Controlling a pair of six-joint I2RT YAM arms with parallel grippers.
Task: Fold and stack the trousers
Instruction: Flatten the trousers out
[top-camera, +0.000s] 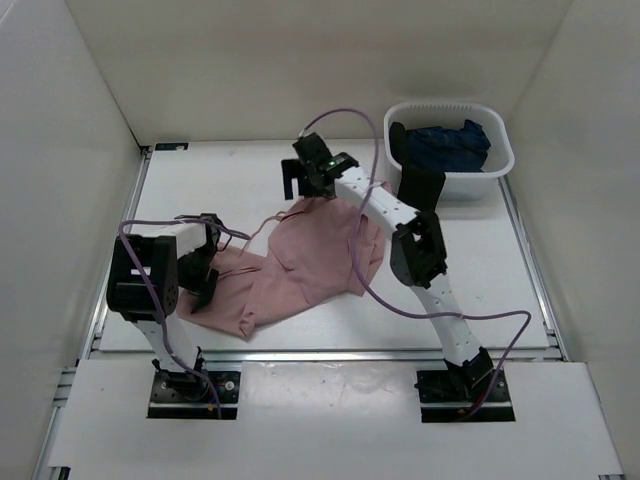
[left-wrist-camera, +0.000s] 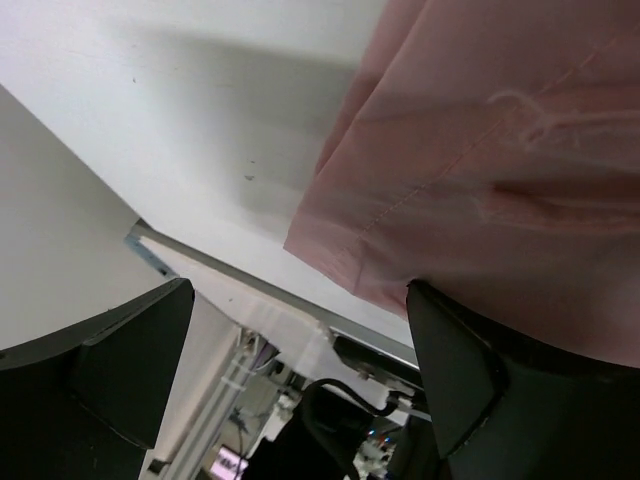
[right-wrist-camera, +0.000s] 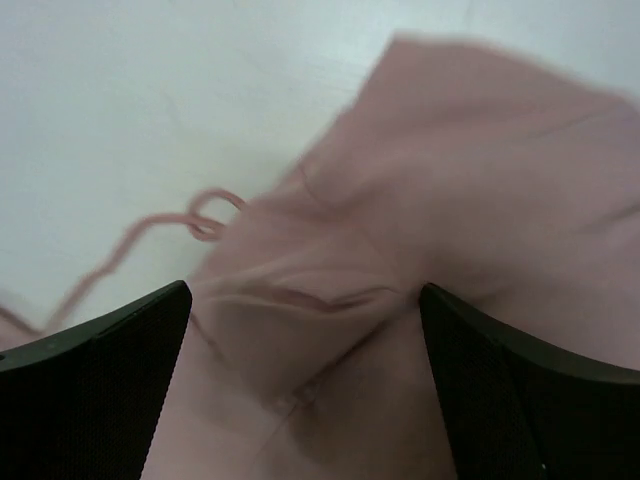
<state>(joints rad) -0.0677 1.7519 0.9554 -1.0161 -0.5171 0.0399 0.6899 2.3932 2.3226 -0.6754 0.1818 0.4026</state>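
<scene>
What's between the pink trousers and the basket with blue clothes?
Top view: the right arm's black joint and bare white table lie between trousers and basket.

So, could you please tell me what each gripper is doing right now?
Left gripper: jaws open, at the edge of the trousers.
Right gripper: jaws open, over the trousers.

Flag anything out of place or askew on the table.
The trousers lie bunched and skewed, not flat, and one drawstring trails loose across the table. Nothing looks spilled or damaged.
</scene>
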